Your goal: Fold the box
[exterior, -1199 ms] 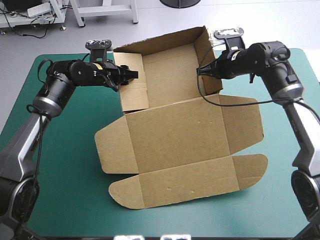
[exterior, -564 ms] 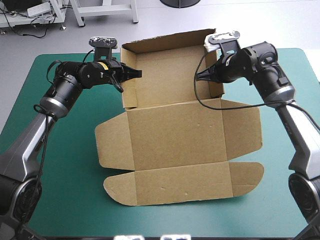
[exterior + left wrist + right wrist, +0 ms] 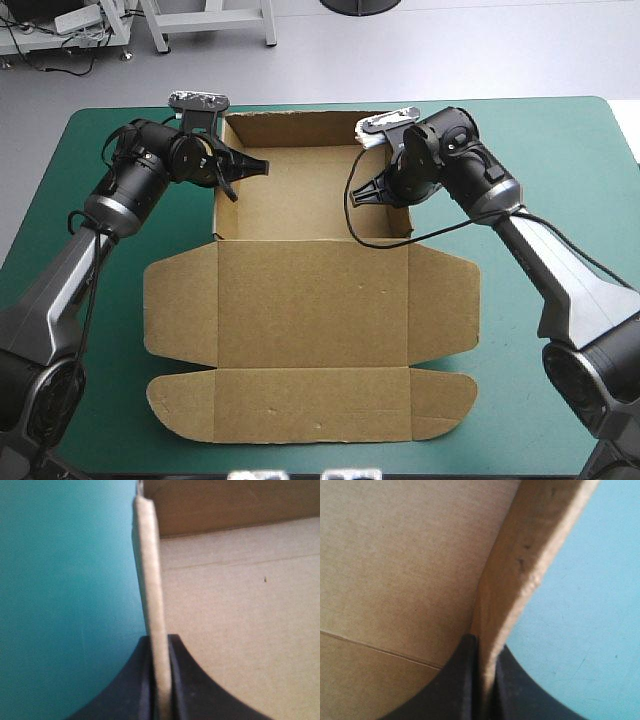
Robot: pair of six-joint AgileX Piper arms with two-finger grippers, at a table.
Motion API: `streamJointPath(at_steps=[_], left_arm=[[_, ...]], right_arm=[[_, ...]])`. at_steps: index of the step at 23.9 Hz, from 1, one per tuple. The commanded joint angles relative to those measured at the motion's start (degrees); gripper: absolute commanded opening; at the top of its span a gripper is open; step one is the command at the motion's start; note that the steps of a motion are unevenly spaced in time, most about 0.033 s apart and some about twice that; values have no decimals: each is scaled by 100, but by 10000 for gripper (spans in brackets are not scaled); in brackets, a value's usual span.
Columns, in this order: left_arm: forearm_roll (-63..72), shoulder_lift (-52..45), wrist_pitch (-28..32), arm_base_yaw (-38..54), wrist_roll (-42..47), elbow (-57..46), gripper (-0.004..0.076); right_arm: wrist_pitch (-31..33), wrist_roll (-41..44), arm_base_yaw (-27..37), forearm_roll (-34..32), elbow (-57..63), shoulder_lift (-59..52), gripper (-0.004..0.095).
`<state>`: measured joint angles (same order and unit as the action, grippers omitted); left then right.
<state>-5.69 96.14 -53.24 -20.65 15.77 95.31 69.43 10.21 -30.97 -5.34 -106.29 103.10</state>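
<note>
The brown cardboard box (image 3: pixel 310 300) has walls raised at 9, 12 and 3 o'clock; left gripper (image 3: pixel 258 167) and right gripper (image 3: pixel 358 196) each pinch one.

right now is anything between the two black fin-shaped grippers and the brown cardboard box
Nothing visible. The left gripper is shut on the brown cardboard box at its left wall, the right gripper on its right wall.
</note>
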Motion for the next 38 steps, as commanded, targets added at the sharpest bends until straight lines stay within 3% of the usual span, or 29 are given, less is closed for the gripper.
streamJointPath(at_steps=[1,15,22,24,26,27,29,30,32,38], left_arm=[[9,-195,263,-68,-51,253,-6],[223,1026,-847,-58,-680,253,-6],[674,1132,-907,-58,-1253,253,0],[893,1135,-1026,-58,-1509,253,48],[1035,1120,-1095,-58,-1509,253,165],[1100,1095,-1105,-58,-1509,253,293],[1120,1011,-1094,-58,-1509,265,471],[1120,981,-1087,-58,-1509,265,513],[1110,885,-1058,-58,-1496,275,542],[1072,784,-1015,-58,-1496,275,542]], right_arm=[[180,-324,-73,158,-179,-168,-12],[213,-472,56,584,-179,873,-20],[8,-775,109,692,-191,940,-1],[80,-775,109,721,-191,940,79],[176,-775,109,737,-191,940,212],[218,-775,109,737,-191,940,323],[218,-775,109,737,-191,919,502],[218,-775,109,737,-191,915,558],[218,-775,109,711,-191,882,616],[218,-797,109,493,-476,788,615]])
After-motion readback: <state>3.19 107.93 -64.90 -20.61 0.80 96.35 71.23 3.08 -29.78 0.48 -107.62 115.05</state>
